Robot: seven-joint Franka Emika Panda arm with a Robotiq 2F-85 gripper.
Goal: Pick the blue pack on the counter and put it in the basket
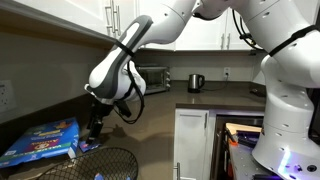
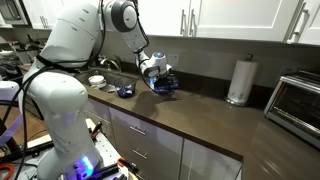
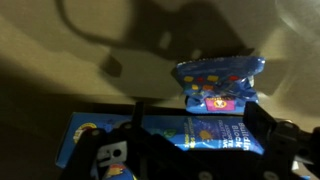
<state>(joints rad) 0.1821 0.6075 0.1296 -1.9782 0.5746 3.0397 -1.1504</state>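
The end effector point(image 1: 94, 128) is held low over one end of the tabletop point(image 1: 25, 118) in an exterior view, with the arm bent down from above. In the wrist view its two dark fingers point(image 3: 272, 142) are seen wide apart at the lower edge, and nothing is clamped between them. The blue pack point(image 3: 218, 84) is seen lying flat on the tabletop ahead of the end effector. It is crinkled and printed with small coloured dots and a pale mark near its lower edge, and it is touched by neither finger. Just below it in that view a large flat blue box point(image 3: 150, 132) with colourful print is laid; whether the two touch cannot be told. The same box is shown in an exterior view beside the end effector, and the basket point(image 1: 108, 163) — round, of black wire mesh — is placed just in front, at the picture's lower edge. The blue pack can be made out there. Farther along the tabletop a toaster oven point(image 1: 152, 78) and a kettle point(image 1: 196, 82) are set against the wall — a paper towel roll point(image 2: 238, 80) is seen standing upright in an exterior view.
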